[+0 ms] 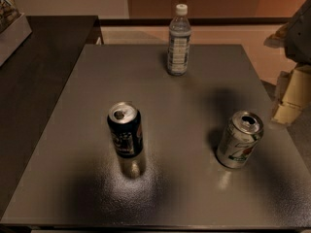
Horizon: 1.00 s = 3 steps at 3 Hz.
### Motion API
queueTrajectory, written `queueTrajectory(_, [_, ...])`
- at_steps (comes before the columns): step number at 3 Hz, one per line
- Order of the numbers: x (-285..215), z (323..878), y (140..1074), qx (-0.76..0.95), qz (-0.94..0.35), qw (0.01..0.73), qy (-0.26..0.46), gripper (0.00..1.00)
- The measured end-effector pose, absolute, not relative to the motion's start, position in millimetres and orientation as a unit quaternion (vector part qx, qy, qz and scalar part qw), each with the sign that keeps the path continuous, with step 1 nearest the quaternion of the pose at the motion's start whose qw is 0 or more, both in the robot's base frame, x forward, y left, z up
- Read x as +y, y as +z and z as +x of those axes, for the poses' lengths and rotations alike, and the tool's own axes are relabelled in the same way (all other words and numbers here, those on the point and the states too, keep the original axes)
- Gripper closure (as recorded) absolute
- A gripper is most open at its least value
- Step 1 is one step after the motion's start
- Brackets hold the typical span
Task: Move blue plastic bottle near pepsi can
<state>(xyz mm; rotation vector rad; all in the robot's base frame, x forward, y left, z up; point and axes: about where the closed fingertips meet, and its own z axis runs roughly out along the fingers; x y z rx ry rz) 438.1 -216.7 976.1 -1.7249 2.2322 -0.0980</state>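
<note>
A grey square table (194, 188) fills most of the camera view, its near edge running along the bottom of the picture and its far edge meeting a pale floor (233, 35). The blue plastic bottle (179, 42) stands upright just inside that far edge, slightly right of the middle, with its white cap on. The pepsi can (125, 129) stands upright left of centre in the nearer half of the table, its top opened. It is well apart from the bottle, and a wide stretch of bare tabletop lies between them. A silver can (239, 140) with red and green marks sits on the right side, close to the right edge and well apart from both of the other things. The nearest strip of the table, in front of both cans, is bare. On the left, a dark counter (43, 81) runs alongside the table's left edge, with a light box (12, 28) on its far corner. The gripper (291, 93) shows only partly at the right border of the view, beyond the table's right edge and clear of every object. It is fully open.
</note>
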Motion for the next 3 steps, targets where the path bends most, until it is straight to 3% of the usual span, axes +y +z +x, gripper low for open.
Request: queueTrajectory(3, [-220.3, 474.5, 973.5, 0.804, -0.563, 0.192, -0.021, 0.0])
